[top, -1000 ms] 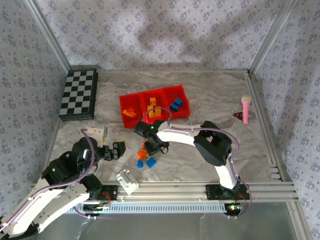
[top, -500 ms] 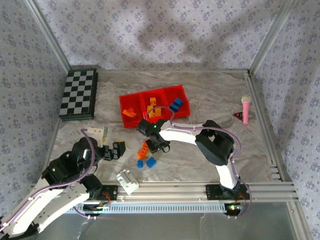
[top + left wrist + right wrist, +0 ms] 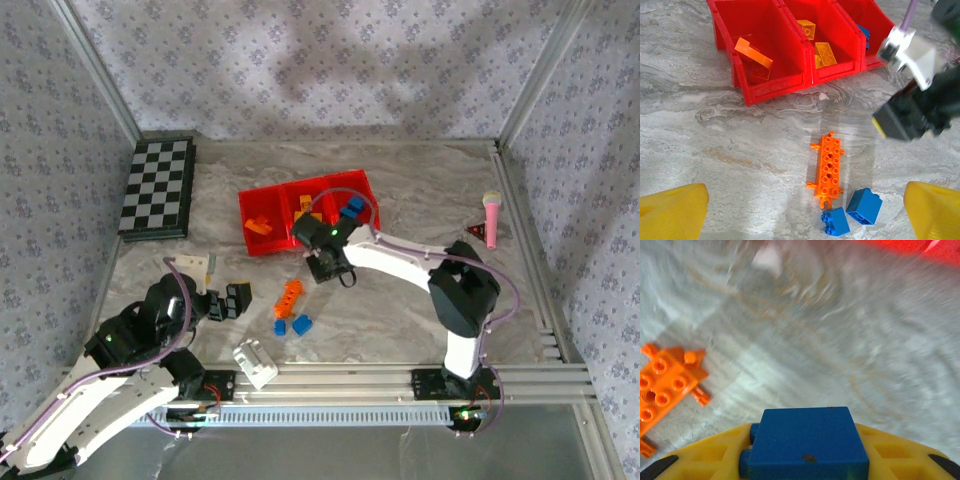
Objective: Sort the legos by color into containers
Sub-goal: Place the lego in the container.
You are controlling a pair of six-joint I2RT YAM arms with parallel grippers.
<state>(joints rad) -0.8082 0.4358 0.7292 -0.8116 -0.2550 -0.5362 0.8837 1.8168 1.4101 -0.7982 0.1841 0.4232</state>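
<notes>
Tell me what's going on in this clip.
The right gripper holds a blue brick between its fingers, just in front of the red bins. The left gripper hangs open over the table, holding nothing. A long orange plate and two loose blue bricks lie unsorted on the marble. The bins already hold orange, yellow and blue pieces, one colour each.

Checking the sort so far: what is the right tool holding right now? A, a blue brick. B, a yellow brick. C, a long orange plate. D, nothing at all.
A: the right wrist view shows a blue brick clamped in the right tool, while the long orange plate lies free on the table.
</notes>
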